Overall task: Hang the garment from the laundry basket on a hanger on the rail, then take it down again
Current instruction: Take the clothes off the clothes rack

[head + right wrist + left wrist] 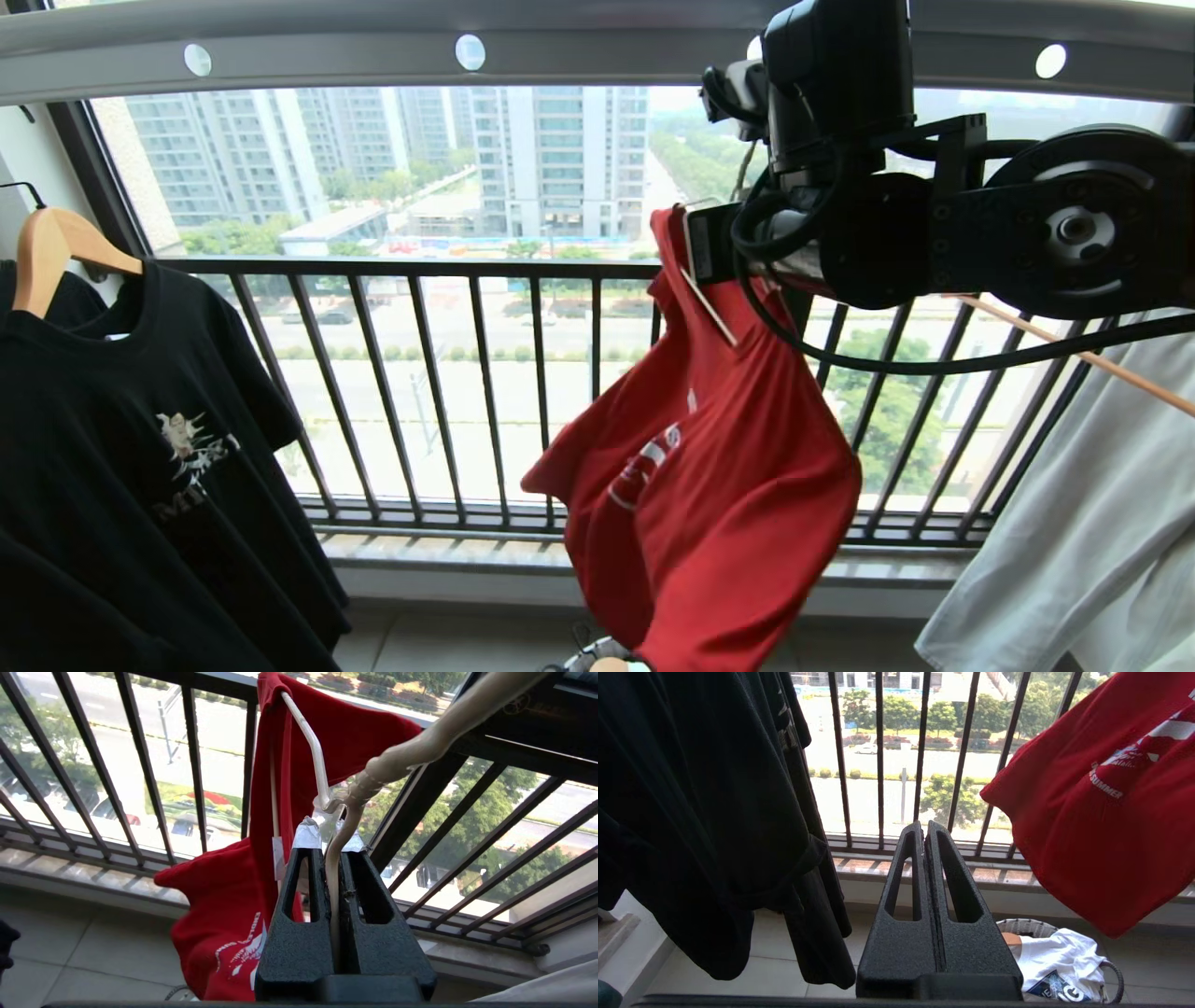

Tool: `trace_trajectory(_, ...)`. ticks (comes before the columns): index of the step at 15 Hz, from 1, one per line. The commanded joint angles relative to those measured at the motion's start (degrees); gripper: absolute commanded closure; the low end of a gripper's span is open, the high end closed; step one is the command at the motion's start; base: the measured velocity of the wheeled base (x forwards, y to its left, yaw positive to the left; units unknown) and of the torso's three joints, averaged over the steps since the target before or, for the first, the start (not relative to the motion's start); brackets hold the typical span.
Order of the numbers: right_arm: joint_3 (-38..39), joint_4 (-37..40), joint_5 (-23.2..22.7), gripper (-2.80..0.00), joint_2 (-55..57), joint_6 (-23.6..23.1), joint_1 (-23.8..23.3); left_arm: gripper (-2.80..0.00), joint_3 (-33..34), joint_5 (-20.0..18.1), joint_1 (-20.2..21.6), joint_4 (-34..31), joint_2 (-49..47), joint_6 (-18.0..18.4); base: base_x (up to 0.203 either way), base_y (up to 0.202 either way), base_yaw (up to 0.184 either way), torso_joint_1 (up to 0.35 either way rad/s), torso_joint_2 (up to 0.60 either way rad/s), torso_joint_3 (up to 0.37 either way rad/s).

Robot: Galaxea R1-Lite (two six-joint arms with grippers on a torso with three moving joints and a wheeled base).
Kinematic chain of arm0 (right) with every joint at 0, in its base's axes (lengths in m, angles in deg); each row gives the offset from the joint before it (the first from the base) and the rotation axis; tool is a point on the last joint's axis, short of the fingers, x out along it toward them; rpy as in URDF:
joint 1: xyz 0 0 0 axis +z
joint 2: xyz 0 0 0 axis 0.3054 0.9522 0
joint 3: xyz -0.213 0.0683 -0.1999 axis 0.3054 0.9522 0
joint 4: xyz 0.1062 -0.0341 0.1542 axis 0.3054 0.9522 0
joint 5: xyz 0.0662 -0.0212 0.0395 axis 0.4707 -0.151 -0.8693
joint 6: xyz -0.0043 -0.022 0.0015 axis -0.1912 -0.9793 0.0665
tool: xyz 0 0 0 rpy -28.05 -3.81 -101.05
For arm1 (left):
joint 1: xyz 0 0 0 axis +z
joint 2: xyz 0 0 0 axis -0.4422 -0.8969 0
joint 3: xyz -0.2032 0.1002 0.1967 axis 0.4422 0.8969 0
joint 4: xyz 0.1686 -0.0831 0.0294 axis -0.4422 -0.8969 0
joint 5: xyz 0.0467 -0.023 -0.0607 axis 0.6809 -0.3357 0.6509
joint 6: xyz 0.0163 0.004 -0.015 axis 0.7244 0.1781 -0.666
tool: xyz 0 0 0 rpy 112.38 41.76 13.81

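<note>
1. Hanging askew on the white wire hanger (312, 746), the red T-shirt (719, 485) droops in front of the black balcony railing (439, 373), one shoulder up on the wire, the rest slumped to one side with a sleeve sticking out.
2. Right gripper (329, 837) closed tight on the hanger, wire pinched between its fingers just below the twisted neck. Seen from the head view, the right arm reaches in high from the right, close under the grey rail (373, 51) with its round holes.
3. Hanger hook runs up and away from the gripper; cannot tell whether it sits on the rail.
4. Left gripper (924, 833) held low, apart from the shirt, fingers pressed together, nothing between them.
5. Laundry basket (1024, 926) on the tiled floor under the shirt's lower edge, a white T-shirt with dark print (1057, 959) lying in it.
6. Black T-shirt (159, 439) on a wooden hanger (51, 247) at the left; pale garment (1092, 532) at the right edge.
7. Beyond the railing: street, trees, apartment blocks.
</note>
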State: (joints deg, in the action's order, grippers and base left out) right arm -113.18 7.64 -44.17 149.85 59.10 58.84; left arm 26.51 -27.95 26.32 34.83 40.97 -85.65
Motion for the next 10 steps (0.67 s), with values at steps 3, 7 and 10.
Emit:
trace_trajectory(3, 0.0, -1.0, 0.3, 0.0, -0.4, -0.7, 0.2, 0.0, 0.0, 0.1, 0.0, 0.0, 0.0, 0.0, 0.0, 0.0, 0.0, 0.0, 0.0, 0.0)
trace_trajectory(7, 0.5, -2.1, 0.4, 0.0, -0.9, -0.4, 0.2, 0.0, 0.0, 0.1, 0.0, 0.0, -0.1, 0.0, 0.0, 0.0, 0.0, 0.0, 0.0, 0.0)
trace_trajectory(10, 1.2, -3.3, 0.7, 0.0, -1.8, -0.4, 0.2, 0.0, 0.0, 0.1, 0.0, 0.0, 0.0, 0.0, 0.0, 0.0, 0.0, 0.0, 0.0, 0.0)
